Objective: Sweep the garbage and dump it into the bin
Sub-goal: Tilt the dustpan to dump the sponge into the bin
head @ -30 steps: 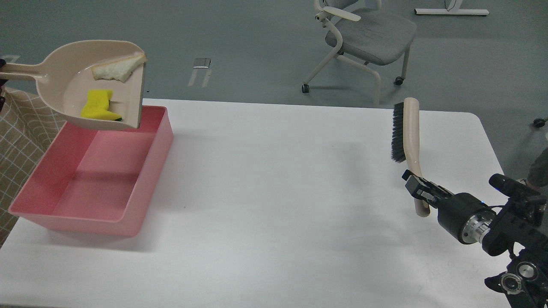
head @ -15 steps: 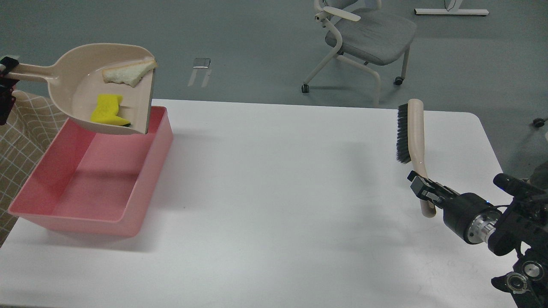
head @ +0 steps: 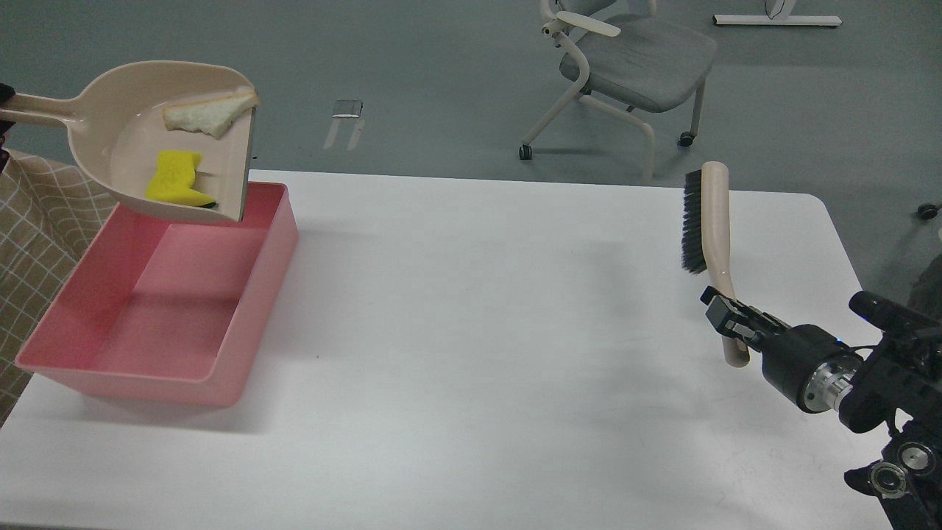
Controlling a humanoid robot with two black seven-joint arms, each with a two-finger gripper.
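Right gripper (head: 725, 316): clamped on the beige handle of a black-bristled brush (head: 703, 235), held above the table's (head: 478, 353) right side. Left gripper: barely in view at the left edge, state indeterminable. Dustpan (head: 110, 125): beige, raised over the far end of the pink bin (head: 243, 353); carries a white bread slice (head: 206, 116) at its lip and a yellow chunk (head: 175, 180) lower down. Bin interior: bare. Tabletop between bin and brush: open white surface.

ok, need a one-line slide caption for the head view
Dustpan with bread slice and yellow sponge held over the far end of the pink bin; right gripper holds the brush above the table.
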